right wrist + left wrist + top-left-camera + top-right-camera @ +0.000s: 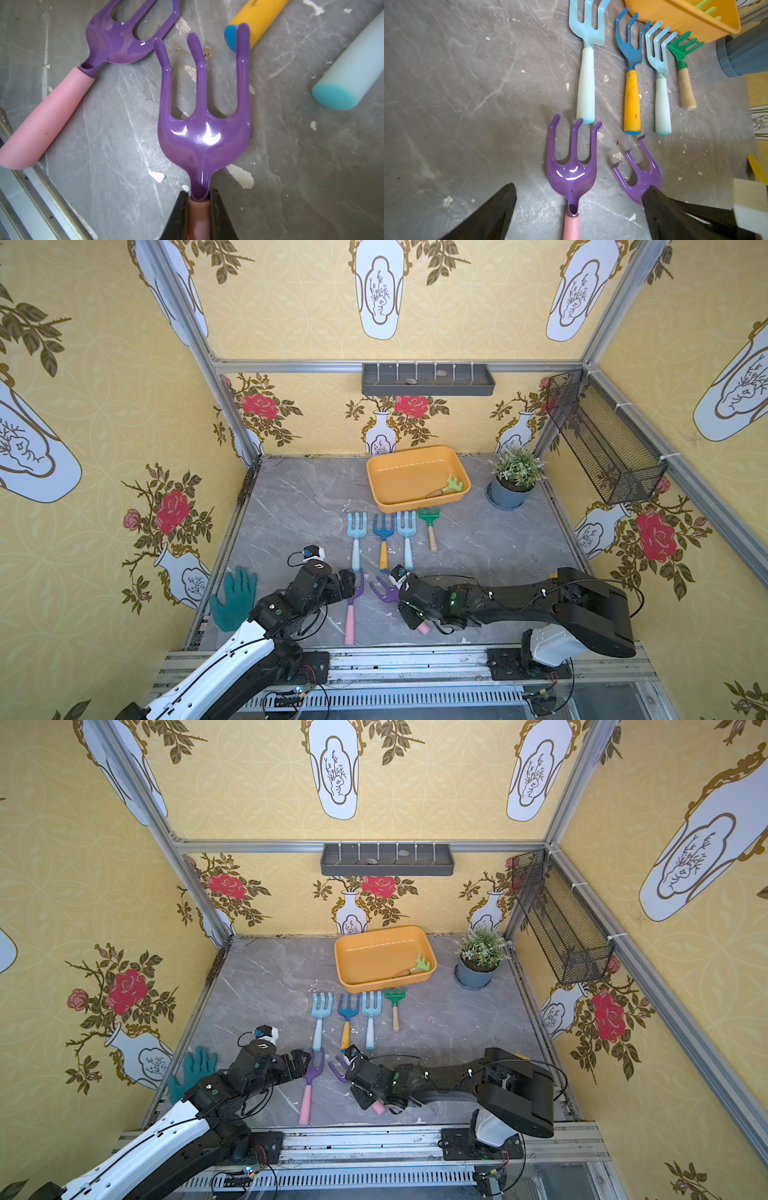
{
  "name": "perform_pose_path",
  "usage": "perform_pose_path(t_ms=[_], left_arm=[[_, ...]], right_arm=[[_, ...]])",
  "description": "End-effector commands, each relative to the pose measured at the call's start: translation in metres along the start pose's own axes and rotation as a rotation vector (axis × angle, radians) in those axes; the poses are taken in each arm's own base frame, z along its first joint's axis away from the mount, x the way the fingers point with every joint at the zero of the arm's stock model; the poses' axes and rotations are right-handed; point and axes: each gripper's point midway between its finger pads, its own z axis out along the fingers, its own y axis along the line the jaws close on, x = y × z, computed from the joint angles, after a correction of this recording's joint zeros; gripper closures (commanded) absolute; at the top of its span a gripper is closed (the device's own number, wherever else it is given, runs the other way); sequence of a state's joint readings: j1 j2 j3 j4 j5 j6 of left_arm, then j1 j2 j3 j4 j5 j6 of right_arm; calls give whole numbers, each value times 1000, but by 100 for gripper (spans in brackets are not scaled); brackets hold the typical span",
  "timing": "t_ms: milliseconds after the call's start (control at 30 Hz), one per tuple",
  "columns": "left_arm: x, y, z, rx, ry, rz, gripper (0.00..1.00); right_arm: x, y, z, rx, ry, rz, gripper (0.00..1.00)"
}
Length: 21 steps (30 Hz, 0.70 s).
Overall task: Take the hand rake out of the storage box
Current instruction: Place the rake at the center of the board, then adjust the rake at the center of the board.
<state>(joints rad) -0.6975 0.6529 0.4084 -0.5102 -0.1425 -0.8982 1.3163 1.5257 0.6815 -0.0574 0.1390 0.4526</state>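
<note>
Hand rake (451, 486), pale green head on a wooden handle, lies inside the storage box (409, 477), in its near right corner. Its long axis runs roughly along the box's near wall, handle toward the box middle, tines toward the right wall. Whether the tines lean on that wall I cannot tell from here.

Both arms sit low at the front edge. The box is well apart from them, at the back of the tabletop (291, 510). So the rake lies ahead of both grippers and a little to the right.

Right gripper (197, 196): clamped on the pink handle of a purple rake (204, 133), just below the neck. Left gripper (579, 193): jaws spread wide either side of a second purple rake (572, 174), gripping nothing.

By my reckoning the right arm is nearer the box corner, but it is occupied. The left is free, though further across.

Room: a green rake (430, 518) lies just before the box's near wall, in a row with three blue rakes (383, 531). A plant pot (509, 493) stands near the box's right side. From above looks the clear way in, jaws set across the handle
</note>
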Motion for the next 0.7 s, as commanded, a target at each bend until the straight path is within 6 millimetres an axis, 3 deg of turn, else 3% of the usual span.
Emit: perform_pose_path(t_ms=[0, 67, 167, 233, 267, 333, 367, 400, 433, 500, 667], left_arm=[[-4, -3, -3, -35, -35, 0, 0], [-3, -9, -5, -49, -37, 14, 0], [4, -17, -6, -79, -31, 34, 3], [11, -26, -6, -84, -23, 42, 5], [15, -30, -5, -89, -18, 44, 6], [28, -42, -2, -94, -4, 57, 8], [33, -48, 0, -102, 2, 68, 9], [42, -55, 2, -111, 13, 84, 9], [51, -65, 5, -112, 33, 98, 9], [68, -85, 14, -107, 73, 135, 9], [106, -131, 42, -55, 170, 199, 9]], right_arm=[[-8, 2, -3, -4, -36, 40, 73], [-10, 0, -9, -2, -50, 53, 55], [-18, -6, -25, 16, -88, 75, 50], [-25, -16, -38, 49, -122, 99, 34], [-28, -24, -45, 75, -136, 114, 33], [-34, -58, -59, 181, -160, 208, 28], [-35, -77, -65, 229, -163, 266, 21], [-33, -100, -71, 281, -154, 336, 8], [-32, -120, -76, 316, -150, 393, 2], [-30, -142, -86, 344, -161, 466, 3], [-16, -175, -106, 399, -206, 594, 3]])
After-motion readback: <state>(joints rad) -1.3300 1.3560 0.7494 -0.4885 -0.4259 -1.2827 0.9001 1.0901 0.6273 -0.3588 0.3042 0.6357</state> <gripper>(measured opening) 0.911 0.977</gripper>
